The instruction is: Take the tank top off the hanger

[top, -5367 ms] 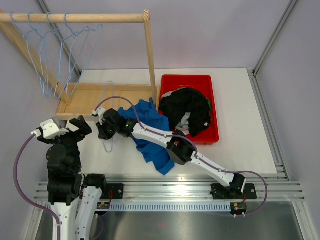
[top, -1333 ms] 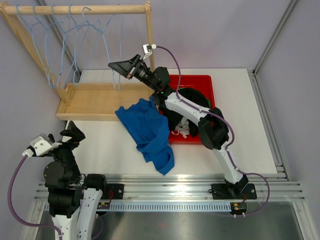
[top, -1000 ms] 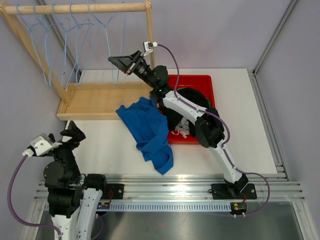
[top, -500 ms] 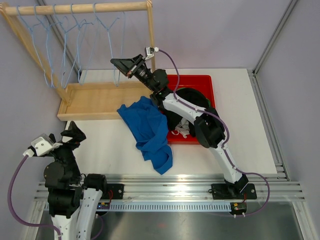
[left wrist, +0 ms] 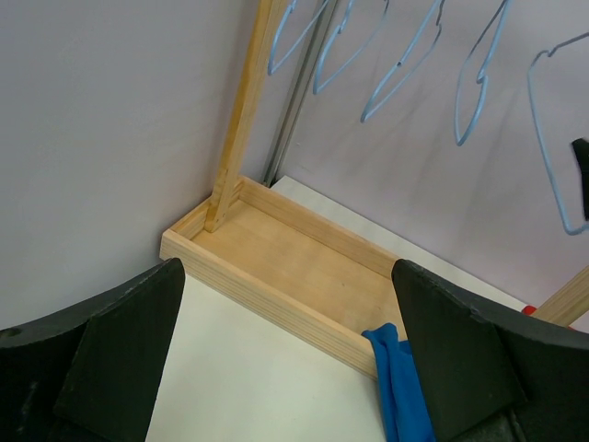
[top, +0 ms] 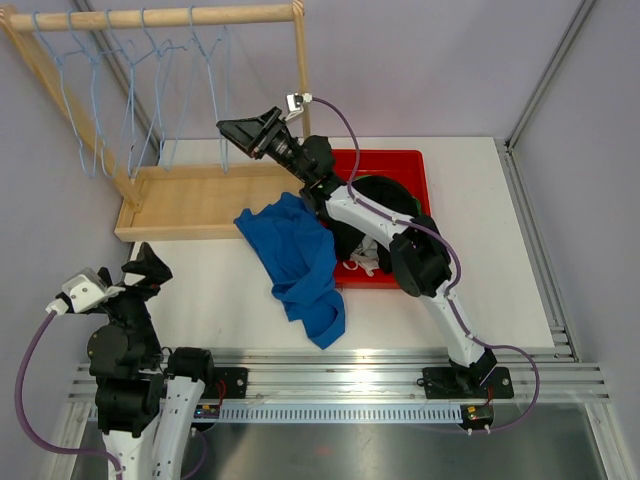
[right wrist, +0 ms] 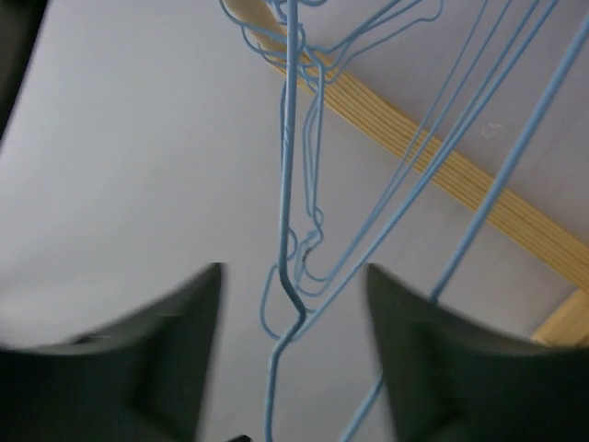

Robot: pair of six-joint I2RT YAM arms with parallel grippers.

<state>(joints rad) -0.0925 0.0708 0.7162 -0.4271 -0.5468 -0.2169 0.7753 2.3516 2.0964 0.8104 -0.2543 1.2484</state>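
The blue tank top lies crumpled on the table, off any hanger, with one edge against the wooden tray; its tip also shows in the left wrist view. A bare light-blue wire hanger hangs from the rod, rightmost of several. My right gripper is raised beside it and open. In the right wrist view the hanger's wire runs between the spread fingers of the right gripper, touching neither. My left gripper stands open and empty low at the left, and the left wrist view shows this left gripper facing the tray.
A wooden rack has its rod across the top left and its tray base under the hangers. A red bin holding black clothes sits right of the tank top, under the right arm.
My right gripper has opened and let go of the hanger, which now hangs free on the rod and has swung a little left. The left arm has not moved.
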